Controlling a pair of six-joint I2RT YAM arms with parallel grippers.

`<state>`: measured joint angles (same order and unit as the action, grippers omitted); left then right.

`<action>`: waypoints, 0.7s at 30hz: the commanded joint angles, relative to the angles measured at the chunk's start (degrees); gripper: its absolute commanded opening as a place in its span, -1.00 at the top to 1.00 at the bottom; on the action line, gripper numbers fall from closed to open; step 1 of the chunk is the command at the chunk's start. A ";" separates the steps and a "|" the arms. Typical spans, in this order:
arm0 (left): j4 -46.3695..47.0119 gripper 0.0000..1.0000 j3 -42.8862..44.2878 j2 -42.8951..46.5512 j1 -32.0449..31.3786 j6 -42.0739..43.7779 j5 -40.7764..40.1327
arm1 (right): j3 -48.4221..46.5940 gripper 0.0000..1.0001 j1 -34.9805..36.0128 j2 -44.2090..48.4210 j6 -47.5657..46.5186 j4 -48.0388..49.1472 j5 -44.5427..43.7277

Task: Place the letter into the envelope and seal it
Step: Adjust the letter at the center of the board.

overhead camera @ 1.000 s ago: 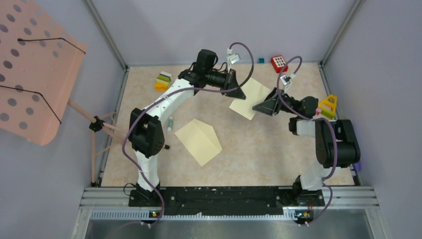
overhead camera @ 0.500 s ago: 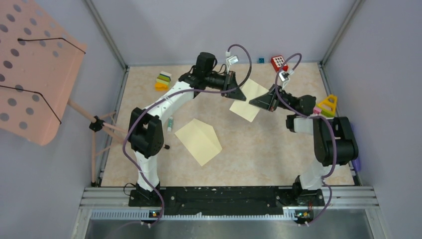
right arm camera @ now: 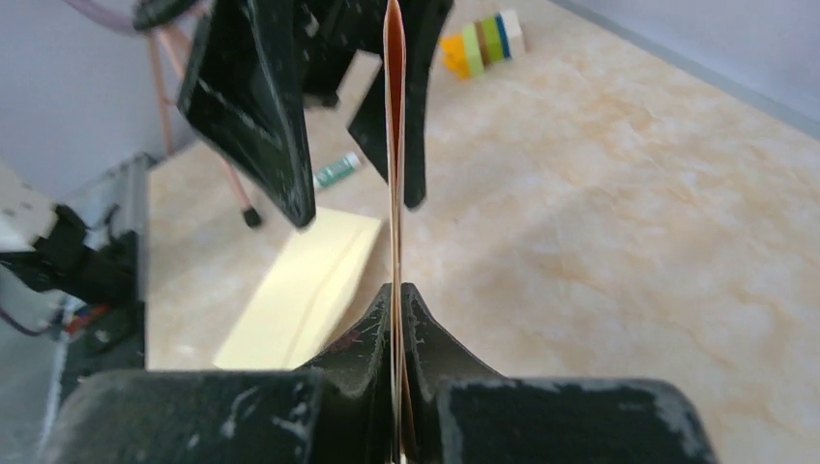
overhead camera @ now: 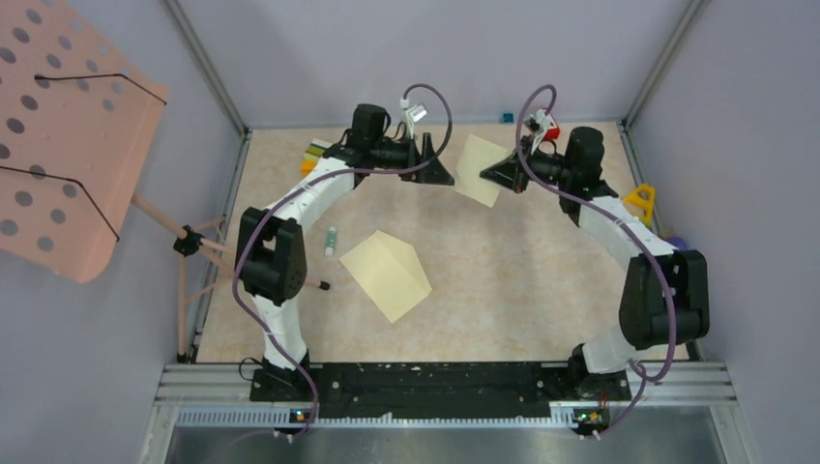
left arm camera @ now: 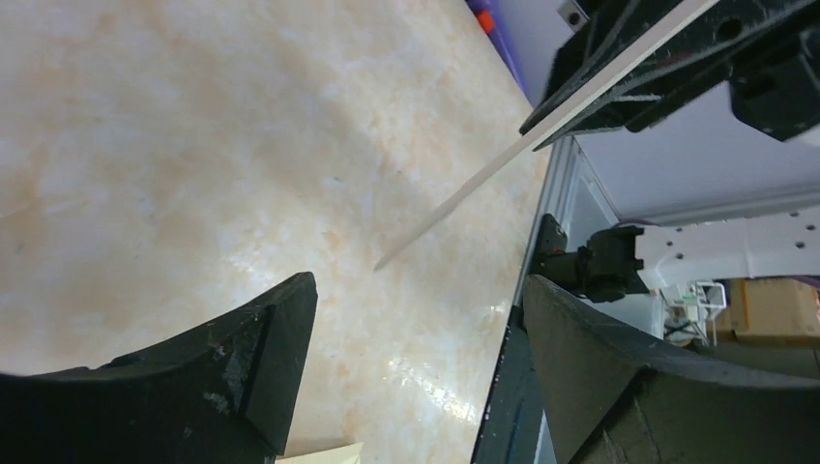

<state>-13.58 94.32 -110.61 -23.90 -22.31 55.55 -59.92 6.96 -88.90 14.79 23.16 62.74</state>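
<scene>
- The right jaws are shut tight on the letter [overhead camera: 477, 166], pinching it at its right edge.
- The letter is a pale sheet of paper. It is held up over the far part of the counter [overhead camera: 541, 290], between the two arms.
- From the right wrist, the letter shows only as a thin line sticking straight out of the shut jaws.
- The left jaws are wide open and hold nothing. They are just beside the left edge of the letter and do not touch it.
- The envelope [overhead camera: 385, 274] is pale yellow. It lies flat on the counter, near the middle and a bit to the left, well apart from the letter.
- No jaws touch the envelope.
- A small tube [overhead camera: 331, 242] lies on the counter just left of the envelope.
- Some colored blocks [overhead camera: 314, 152] sit at the far left, partly hidden behind the left arm [overhead camera: 309, 193].
- A yellow toy [overhead camera: 638, 201] sits at the right edge.
- A pink board with holes [overhead camera: 58, 126] stands on a stand outside the counter, on the left.
</scene>
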 commanded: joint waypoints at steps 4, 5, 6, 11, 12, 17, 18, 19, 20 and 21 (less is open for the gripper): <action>0.55 -0.68 -2.49 5.21 2.31 3.08 -7.88 | 8.92 1.00 3.38 5.68 -29.24 -11.37 -19.08; -0.10 -0.68 -2.41 5.22 2.53 3.32 -9.74 | 10.51 1.00 4.03 5.80 -30.90 -10.20 -21.06; -0.41 -0.68 -2.46 5.23 2.77 3.41 -11.23 | 12.00 1.00 4.49 5.65 -32.07 -8.56 -21.96; -2.26 -0.68 0.48 3.42 3.06 2.54 -17.43 | 22.96 1.00 5.05 5.22 -31.99 8.17 -22.11; -2.94 -0.68 1.81 2.63 3.04 2.31 -18.19 | 23.71 1.00 5.15 4.90 -31.67 9.71 -22.02; -8.25 -0.68 10.07 -1.46 1.18 2.64 -25.24 | 23.13 1.00 5.69 4.70 -32.19 8.01 -22.18; -9.44 -0.68 11.85 -2.18 0.23 3.29 -27.11 | 22.87 1.00 5.84 4.66 -32.57 7.35 -22.11; -10.60 -0.68 14.07 -2.90 -1.20 4.05 -29.07 | 22.55 1.00 5.88 4.50 -32.96 6.73 -22.10; -11.91 -0.68 15.62 -3.59 -2.29 4.90 -31.16 | 22.26 0.98 5.95 4.41 -33.24 6.21 -22.02; -12.87 -0.68 16.91 -4.25 -3.53 5.66 -33.04 | 22.03 0.95 5.92 4.18 -33.62 5.94 -21.91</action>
<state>-22.26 104.38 -112.95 -22.83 -19.84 31.38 -35.68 11.88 -84.79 -16.01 26.41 40.51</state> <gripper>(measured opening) 0.840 0.005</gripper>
